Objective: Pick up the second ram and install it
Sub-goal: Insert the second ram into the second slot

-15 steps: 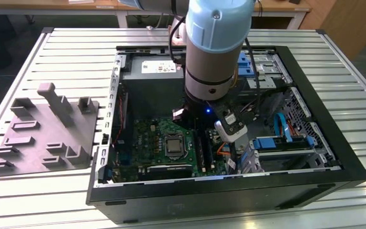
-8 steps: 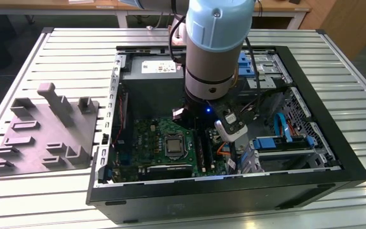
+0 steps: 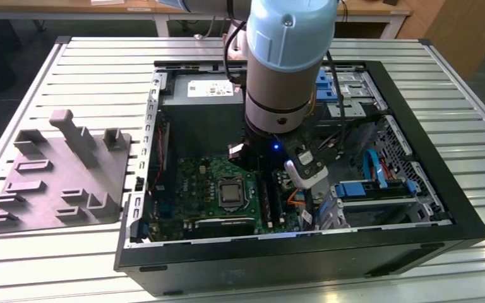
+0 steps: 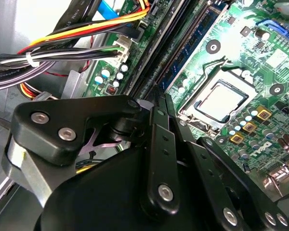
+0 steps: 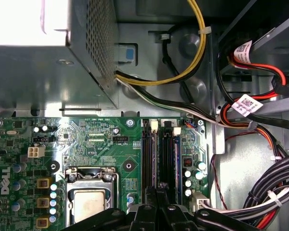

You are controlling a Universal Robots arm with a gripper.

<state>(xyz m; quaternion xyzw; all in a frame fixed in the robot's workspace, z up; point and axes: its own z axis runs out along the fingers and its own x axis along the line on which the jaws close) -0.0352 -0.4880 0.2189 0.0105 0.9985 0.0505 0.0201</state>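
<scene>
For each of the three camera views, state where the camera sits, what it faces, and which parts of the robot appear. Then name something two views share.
Exterior view: off the arm, above the slatted metal table, facing down into the open black computer case; the pale blue and grey arm shows.
First wrist view: on the arm, facing the green motherboard; black gripper shows.
Second wrist view: on the arm, closer; the gripper shows.
Shared: both wrist views show the silver square processor.

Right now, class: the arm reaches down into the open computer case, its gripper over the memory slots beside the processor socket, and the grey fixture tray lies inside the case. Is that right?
Not quite. The grey fixture tray lies outside the computer case, on the slatted table at the exterior view's left. The rest holds: the gripper sits over the memory slots beside the processor socket.
</scene>
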